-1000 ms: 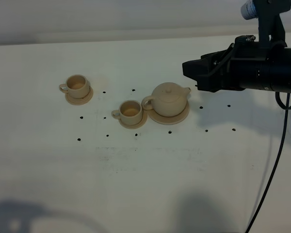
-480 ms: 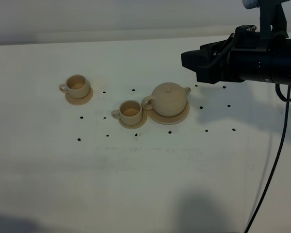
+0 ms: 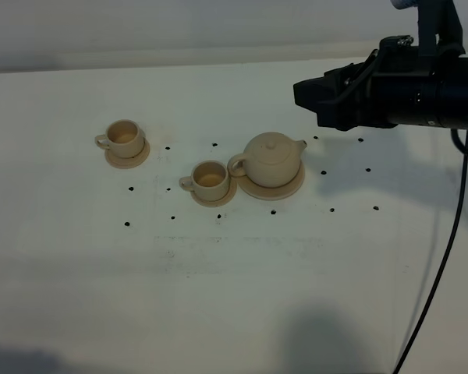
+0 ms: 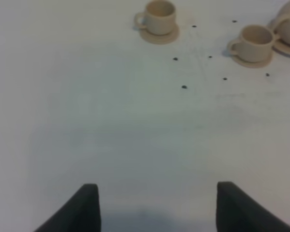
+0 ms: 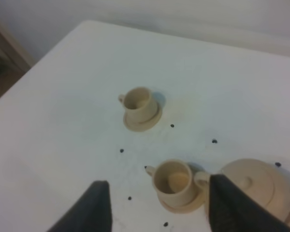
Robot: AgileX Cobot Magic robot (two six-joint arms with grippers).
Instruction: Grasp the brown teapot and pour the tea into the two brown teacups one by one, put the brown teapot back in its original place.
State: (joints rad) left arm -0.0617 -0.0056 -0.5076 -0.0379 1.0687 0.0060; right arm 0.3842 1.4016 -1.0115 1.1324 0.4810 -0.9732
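Note:
The brown teapot [image 3: 272, 159] stands upright on its wide saucer [image 3: 294, 187], spout to the right, handle to the left. One teacup [image 3: 210, 178] on a small saucer sits just left of it; the other teacup [image 3: 125, 138] sits farther left and back. The right gripper [image 3: 312, 100] hangs above the table, up and right of the teapot; its fingers [image 5: 227, 203] stand apart and empty, with teapot [image 5: 258, 186] and cups [image 5: 173, 180] [image 5: 138, 101] below. The left gripper [image 4: 154, 205] is open and empty over bare table, out of the exterior view; cups [image 4: 159, 13] [image 4: 253, 39] lie far ahead.
The white table [image 3: 234, 280] carries several small black dots [image 3: 273, 212] around the tea set. A black cable [image 3: 444, 257] hangs down at the right. The table's left edge [image 5: 34, 65] shows in the right wrist view.
The right arm has risen slightly. The tea set has not moved.

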